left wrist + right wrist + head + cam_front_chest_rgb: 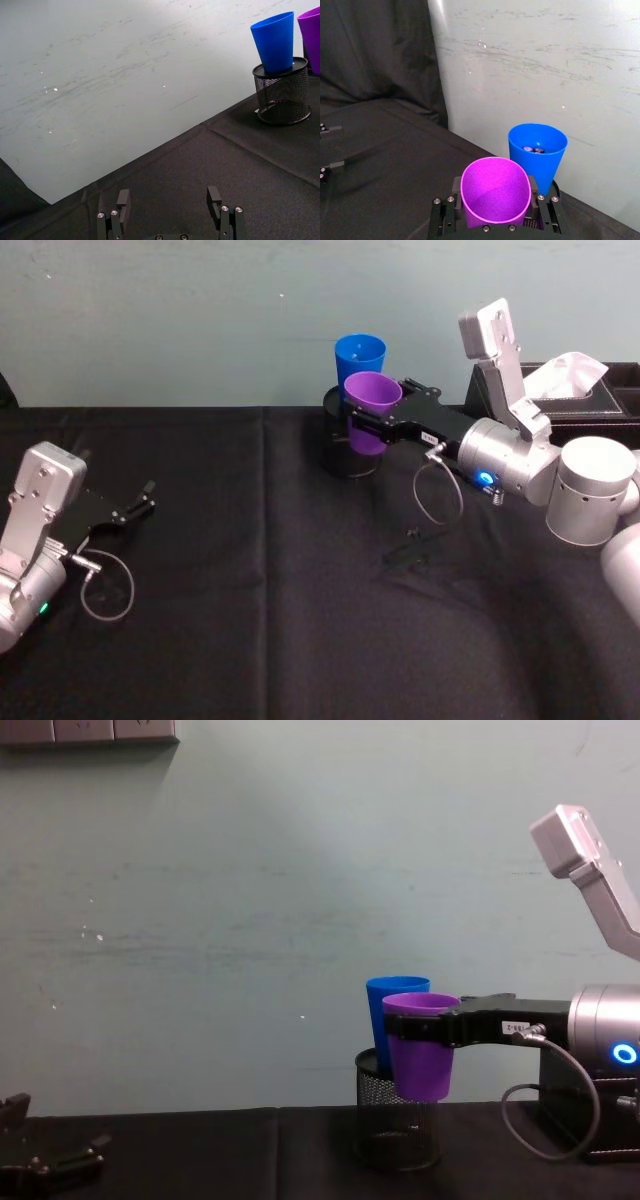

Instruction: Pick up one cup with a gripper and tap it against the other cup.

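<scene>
Purple cup (495, 192), seemingly empty, blue cup (537, 155) on holder (282, 95)

No word, brand or number can be read anywhere. The only marking is a small white label (513, 1028) on the black two-fingered right gripper (415, 1030) of the silver-grey arm, and its dark print is too small to read.

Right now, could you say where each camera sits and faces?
Head: above, looking down the table; left gripper idle, right gripper clamping the purple plastic tumbler.
Chest: low, facing the wall; right arm at right.
Left wrist: past its open fingers toward the blue plastic tumbler.
Right wrist: over its gripper; both tumblers, as in chest.
</scene>
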Tool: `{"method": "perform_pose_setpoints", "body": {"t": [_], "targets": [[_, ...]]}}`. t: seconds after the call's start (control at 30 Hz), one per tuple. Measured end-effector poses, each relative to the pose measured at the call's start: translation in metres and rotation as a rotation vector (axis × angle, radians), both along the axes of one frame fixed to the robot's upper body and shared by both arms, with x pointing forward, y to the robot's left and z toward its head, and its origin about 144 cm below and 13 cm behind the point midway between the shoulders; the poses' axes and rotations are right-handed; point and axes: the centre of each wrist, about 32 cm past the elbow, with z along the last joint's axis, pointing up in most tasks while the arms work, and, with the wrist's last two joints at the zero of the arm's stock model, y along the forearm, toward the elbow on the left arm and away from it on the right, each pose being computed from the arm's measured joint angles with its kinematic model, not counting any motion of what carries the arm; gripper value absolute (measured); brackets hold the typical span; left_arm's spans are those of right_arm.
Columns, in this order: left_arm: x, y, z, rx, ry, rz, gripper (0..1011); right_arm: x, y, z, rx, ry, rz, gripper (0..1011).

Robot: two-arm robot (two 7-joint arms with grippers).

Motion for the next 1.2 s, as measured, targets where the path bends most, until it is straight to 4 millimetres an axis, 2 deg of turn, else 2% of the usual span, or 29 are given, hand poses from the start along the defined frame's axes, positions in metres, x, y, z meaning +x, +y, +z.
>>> {"method": "perform_pose_setpoints", "body": {"t": [1.2], "targets": [[0.0, 0.0, 0.0, 0.0, 0.0, 0.0, 1000, 0.026, 0.008, -0.002, 0.034, -0.016, -0.029, 733]]}}
